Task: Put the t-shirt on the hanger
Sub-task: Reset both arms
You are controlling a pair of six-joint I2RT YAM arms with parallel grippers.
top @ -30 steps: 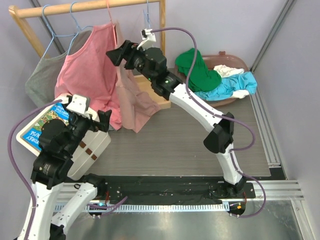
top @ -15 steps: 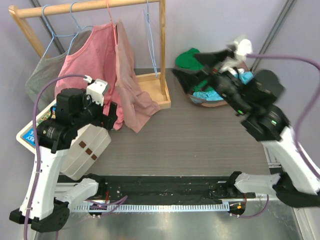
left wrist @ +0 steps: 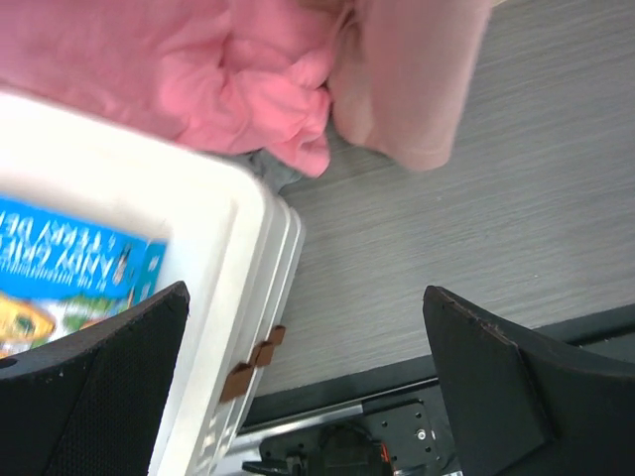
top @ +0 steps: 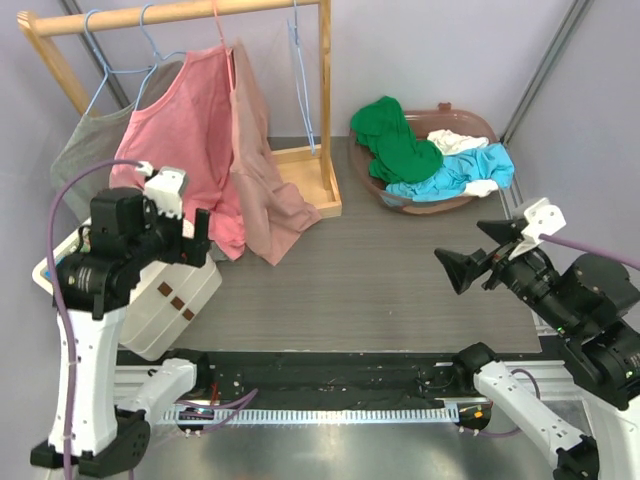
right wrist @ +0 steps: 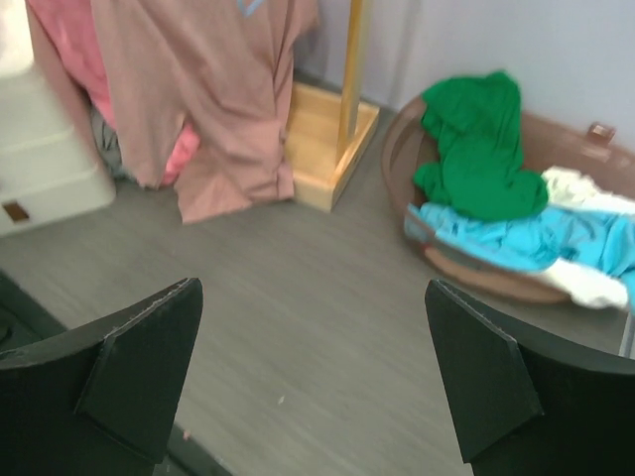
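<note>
On the rack (top: 180, 12) at the back left, the t-shirt (top: 262, 190) hung from the hanger (top: 217, 25), just beside a coral shirt (top: 175, 130) and touching it along one edge. Its hem trailed down to the table (top: 380, 270) by the rack's wooden foot. It fell in a narrow, bunched column rather than spread flat, so I could not tell whether both shoulders sat on the wire.

The left gripper (top: 198, 238) hovered low over a white bin (top: 185, 290), near the shirts' hems, fingers spread and empty. The right gripper (top: 475, 255) hung well apart over bare table, near a basket (top: 480, 122) of clothes, and its fingers were likewise parted with nothing between them.

The hanging looked nearly or wholly done, with only the clearing away left. To do that well, the left arm should draw off low and away from the hems so nothing snags. If one shoulder proved to be off the wire, the fix would be to pinch the loose fabric near the collar and lift it over the hanger's end without swinging the hook off the bar.
</note>
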